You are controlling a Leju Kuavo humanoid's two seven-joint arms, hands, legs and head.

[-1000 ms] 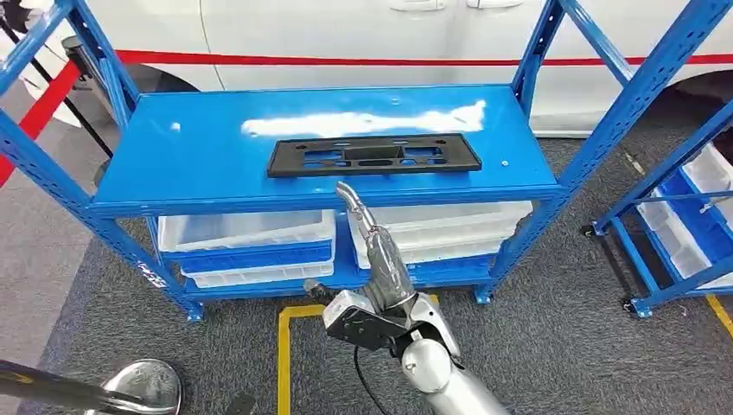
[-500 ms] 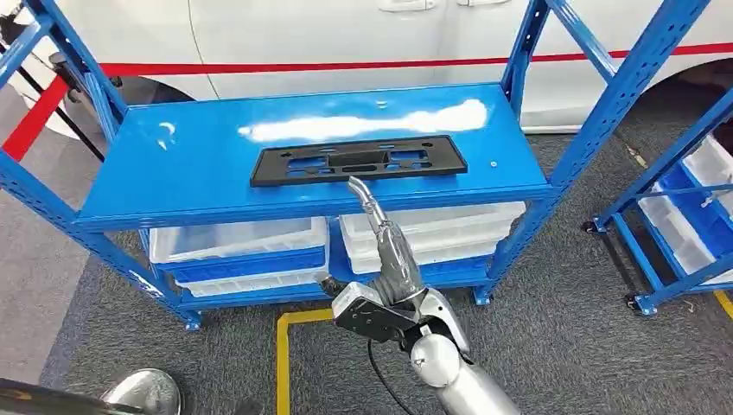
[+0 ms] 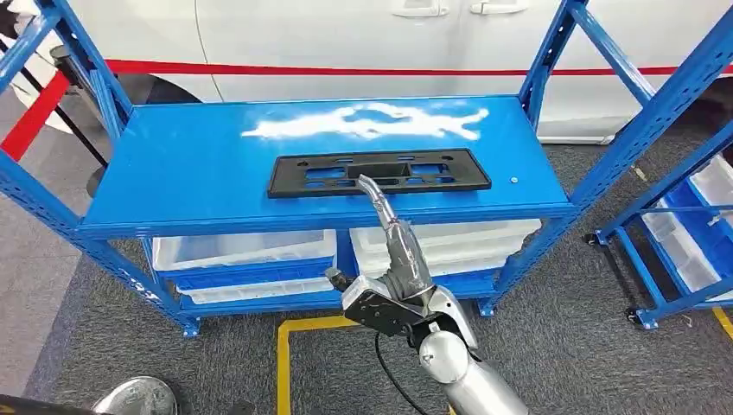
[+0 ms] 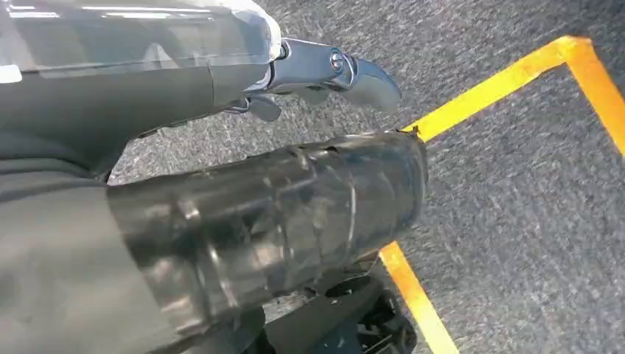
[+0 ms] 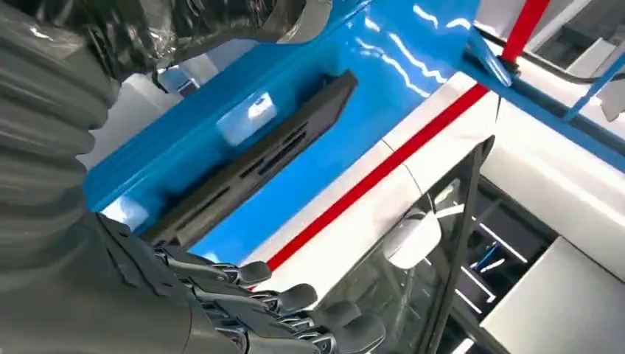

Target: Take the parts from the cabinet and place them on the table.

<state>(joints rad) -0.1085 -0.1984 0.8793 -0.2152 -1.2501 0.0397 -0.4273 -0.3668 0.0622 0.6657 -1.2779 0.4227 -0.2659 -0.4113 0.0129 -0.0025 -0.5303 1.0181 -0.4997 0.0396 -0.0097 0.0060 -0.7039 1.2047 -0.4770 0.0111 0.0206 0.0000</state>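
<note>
Flat black slotted plastic plate (image 3: 379, 173) lies on the blue metal rack's top shelf (image 3: 190, 164). Right hand (image 3: 380, 203) reaches toward its near edge; right wrist view shows fingers (image 5: 295, 299) spread, empty. Left hand (image 4: 324, 70): grip unclear, over grey carpet (image 4: 516, 184) with yellow tape.

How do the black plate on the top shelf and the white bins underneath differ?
The black plate is a dark, flat, slotted panel lying bare on the top shelf; the white bins are pale, deep and box-shaped, side by side on the lower level. The plate lies open to reach from above; the bins sit under the shelf. Both rest on the same blue rack.
</note>
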